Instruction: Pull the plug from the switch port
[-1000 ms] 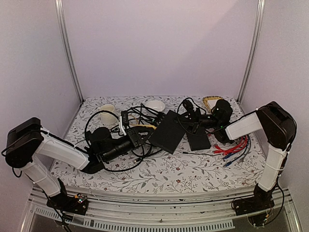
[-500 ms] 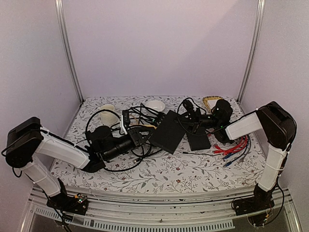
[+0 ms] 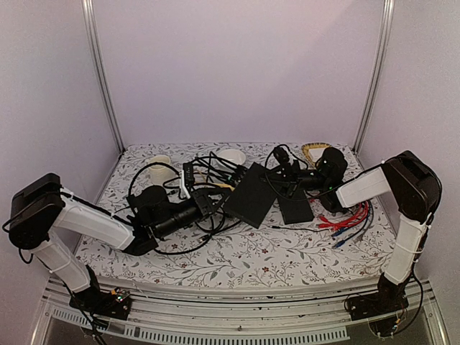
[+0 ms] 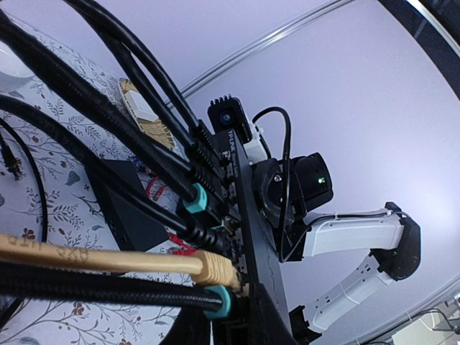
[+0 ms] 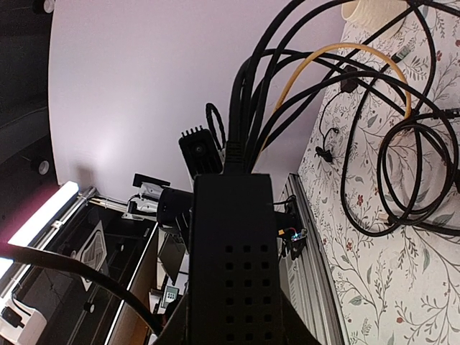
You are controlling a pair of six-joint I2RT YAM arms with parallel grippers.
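Observation:
The switch is a flat black box held tilted above mid-table, with several cables plugged into its left edge. My left gripper is at that port edge. In the left wrist view its fingers closely flank a teal-booted plug on a braided black cable. A tan plug sits just above it in the switch. My right gripper is shut on the far edge of the switch. Its fingers flank the vented black face.
A shorter black box lies right of the switch. Red and blue cables lie at the right. A white bowl, a paper cup and a woven basket stand at the back. Tangled black cables lie behind my left gripper.
My left wrist has barely moved. The right arm and the switch have barely moved.

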